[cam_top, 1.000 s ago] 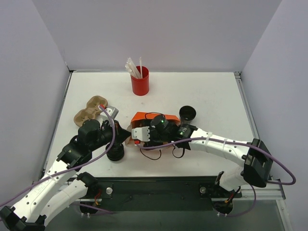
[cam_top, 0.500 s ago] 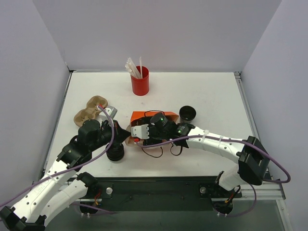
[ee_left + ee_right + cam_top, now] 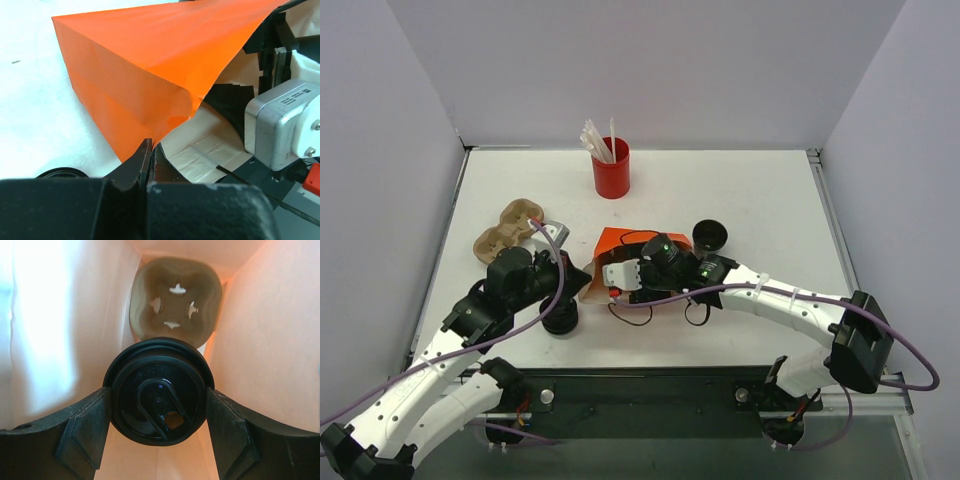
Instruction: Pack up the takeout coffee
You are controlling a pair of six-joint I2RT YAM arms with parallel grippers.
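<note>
Compared with the earlier top view, the right arm's shoulder block sits slightly further toward 3 o'clock and the orange bag [image 3: 625, 243] shows a higher, more peaked upper panel; the left arm is almost unchanged.

Item under task: one takeout coffee cup [image 3: 158, 405], black with a round black lid, is inside the bag, short of the bottom. The right gripper [image 3: 157, 395] has it clamped across the lid's width, jaws spread just wide enough, one finger at 9 o'clock and one at 3 o'clock of the lid.

Handling, as judged: thin-walled and light unless filled, which cannot be told. The wall would crush under a hard squeeze, the press-fit lid could pop, and its smooth rim looks slippery. The stiffest hold is at the lid rim, as now.

Left gripper [image 3: 151, 150]: jaws pinched fully together on the bag's mouth edge, holding it open.

Containers: the bag holds a moulded cardboard carrier [image 3: 175, 300] at its far end, sockets vacant. A second black cup [image 3: 560, 316] stands at 8 o'clock of the bag, partly hidden. A loose carrier [image 3: 505, 228] lies at 10 o'clock, an open black cup at 3 o'clock, and a red cup [image 3: 611, 172] of white straws at 12 o'clock
</note>
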